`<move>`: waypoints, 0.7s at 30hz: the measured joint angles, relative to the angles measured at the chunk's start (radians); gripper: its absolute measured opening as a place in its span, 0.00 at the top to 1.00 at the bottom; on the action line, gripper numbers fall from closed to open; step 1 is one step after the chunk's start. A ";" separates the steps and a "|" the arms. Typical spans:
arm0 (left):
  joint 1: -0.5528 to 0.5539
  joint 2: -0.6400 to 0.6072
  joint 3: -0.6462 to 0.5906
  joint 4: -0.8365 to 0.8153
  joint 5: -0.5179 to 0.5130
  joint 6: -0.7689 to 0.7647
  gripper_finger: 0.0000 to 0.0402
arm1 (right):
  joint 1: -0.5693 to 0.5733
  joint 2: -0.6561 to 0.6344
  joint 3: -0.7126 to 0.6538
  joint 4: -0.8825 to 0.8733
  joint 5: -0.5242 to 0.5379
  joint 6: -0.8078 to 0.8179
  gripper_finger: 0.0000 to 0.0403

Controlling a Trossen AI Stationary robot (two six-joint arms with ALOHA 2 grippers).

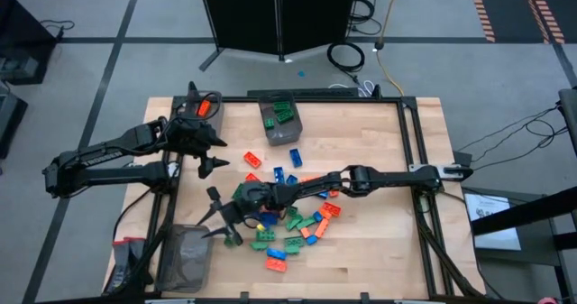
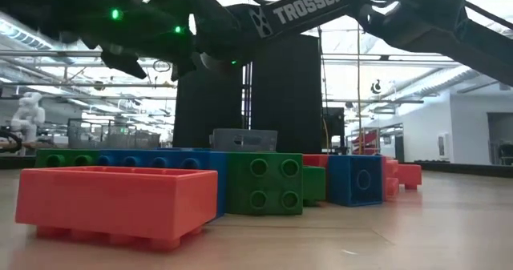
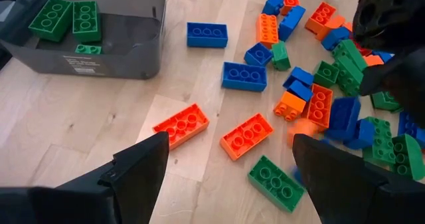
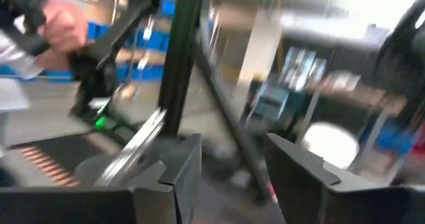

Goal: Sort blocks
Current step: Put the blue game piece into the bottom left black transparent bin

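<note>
The small studded plastic blocks (image 1: pixel 293 223) in orange, green and blue lay scattered across the middle of the pale wooden bench (image 1: pixel 379 250), with a few green ones inside a dark translucent rectangular bin (image 1: pixel 281 121) at its far edge. The left claw (image 1: pixel 209 156) hung over the bench's left side, fingers wide apart and empty. The right claw (image 1: pixel 224 225) reached across to the near-left edge of the pile, its fingers parted with nothing between them.
</note>
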 joint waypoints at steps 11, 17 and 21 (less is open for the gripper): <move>0.000 0.000 0.000 0.000 0.000 0.001 0.20 | -0.001 -0.142 -0.002 -1.054 0.238 -0.037 0.58; 0.000 0.000 0.000 -0.001 0.000 0.001 0.20 | 0.007 -0.234 0.004 -1.256 0.454 0.013 0.58; 0.000 0.000 0.000 0.000 0.000 0.001 0.20 | 0.006 -0.229 -0.003 -1.316 0.531 0.093 0.58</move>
